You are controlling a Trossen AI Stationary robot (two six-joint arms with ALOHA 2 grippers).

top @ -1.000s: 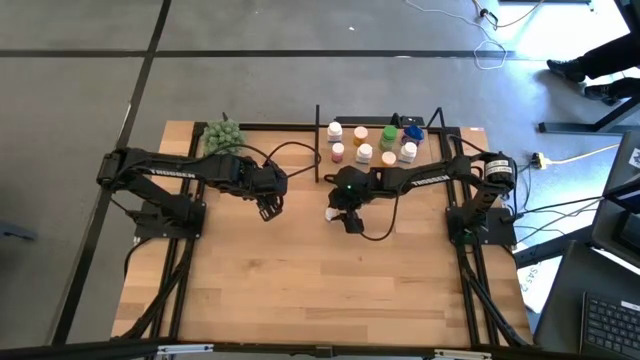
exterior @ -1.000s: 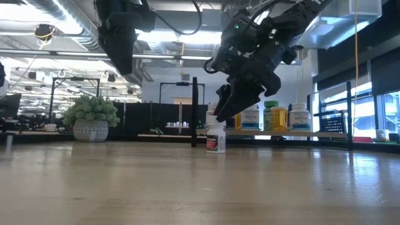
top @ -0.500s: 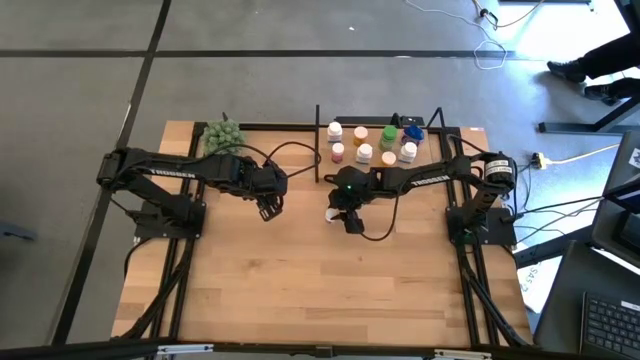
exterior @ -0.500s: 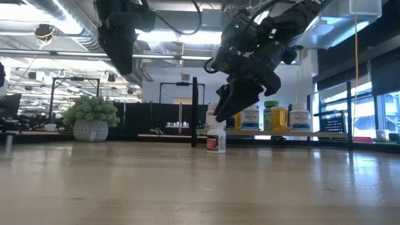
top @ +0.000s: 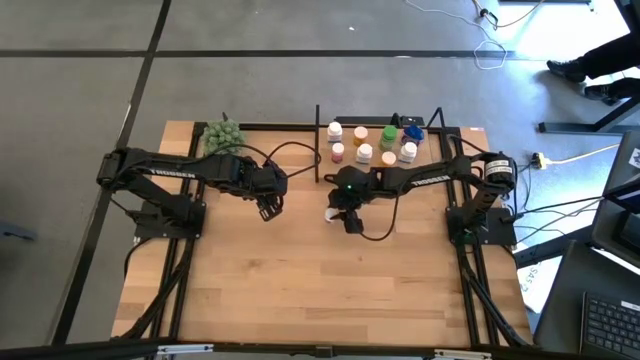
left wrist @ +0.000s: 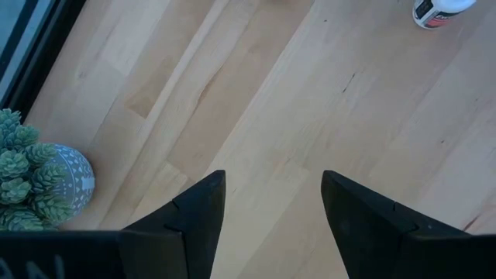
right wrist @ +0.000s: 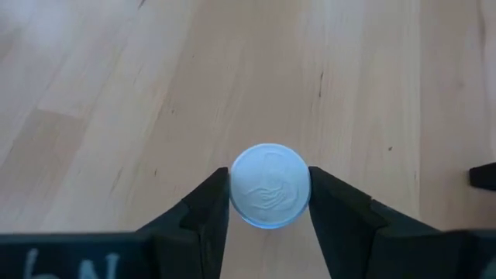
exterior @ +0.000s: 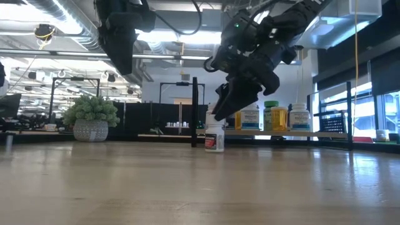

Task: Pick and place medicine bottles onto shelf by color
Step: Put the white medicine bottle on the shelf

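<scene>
Right gripper (right wrist: 270, 203) is clamping the small white-capped bottle with red label (exterior: 214, 139) at centre frame, so lifting straight should avoid tipping, left gripper (left wrist: 273, 203) waiting apart, wooden black-framed shelf (top: 440, 160) upper right.

Right tool (exterior: 215, 119) has pinched in on the white bottle's (exterior: 214, 138) cap, and the bottle's nudged a hair sideways on the surface (exterior: 187, 181).

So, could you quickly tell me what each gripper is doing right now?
Left gripper: open, holding nothing.
Right gripper: shut on the white bottle.
</scene>
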